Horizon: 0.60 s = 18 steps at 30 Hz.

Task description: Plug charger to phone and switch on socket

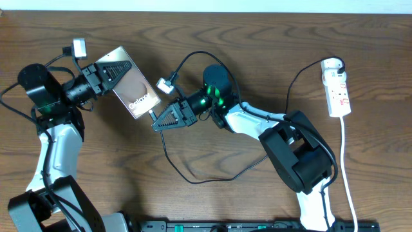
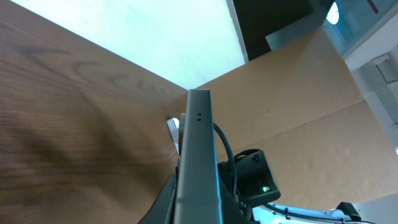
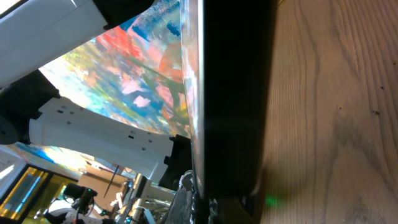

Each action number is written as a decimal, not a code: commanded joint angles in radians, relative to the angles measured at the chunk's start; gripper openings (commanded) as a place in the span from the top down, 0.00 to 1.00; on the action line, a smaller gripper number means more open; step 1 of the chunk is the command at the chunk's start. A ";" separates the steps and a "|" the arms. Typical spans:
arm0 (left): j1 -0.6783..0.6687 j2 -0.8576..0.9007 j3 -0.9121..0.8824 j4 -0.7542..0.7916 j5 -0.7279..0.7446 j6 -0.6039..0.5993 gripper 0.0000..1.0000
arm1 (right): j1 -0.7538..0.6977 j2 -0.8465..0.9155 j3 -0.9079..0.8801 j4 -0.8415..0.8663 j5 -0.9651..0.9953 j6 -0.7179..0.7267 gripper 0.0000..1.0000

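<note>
The left claw (image 1: 108,72) is clenched on the upper end of the phone (image 1: 132,84), whose long axis slants down-right toward the right claw (image 1: 156,122). That claw is clenched, apparently on the plug tip of the charger (image 1: 187,175), touching the phone's lower end. The socket (image 1: 337,90) lies well apart at the far right of the desk (image 1: 257,51), nearer the right arm; no containers are present

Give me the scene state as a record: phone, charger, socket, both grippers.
phone: held by one end, Galaxy face towards the overhead camera
left gripper: shut on phone
right gripper: shut on charger, tip at the phone's other end
charger: cable loops over the table from the right gripper; plug tip visible
plugged in: cannot tell
socket: far right, clear of both grippers
</note>
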 commanded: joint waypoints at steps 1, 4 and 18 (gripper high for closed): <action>-0.023 -0.011 0.003 -0.003 0.060 0.016 0.93 | -0.003 -0.015 0.013 0.009 0.098 0.000 0.99; -0.023 -0.011 0.003 -0.003 0.060 0.017 0.92 | -0.002 -0.015 0.013 0.009 0.097 0.000 0.99; -0.023 -0.011 0.003 -0.003 0.053 0.016 0.92 | 0.008 -0.015 0.013 0.006 0.097 -0.008 0.99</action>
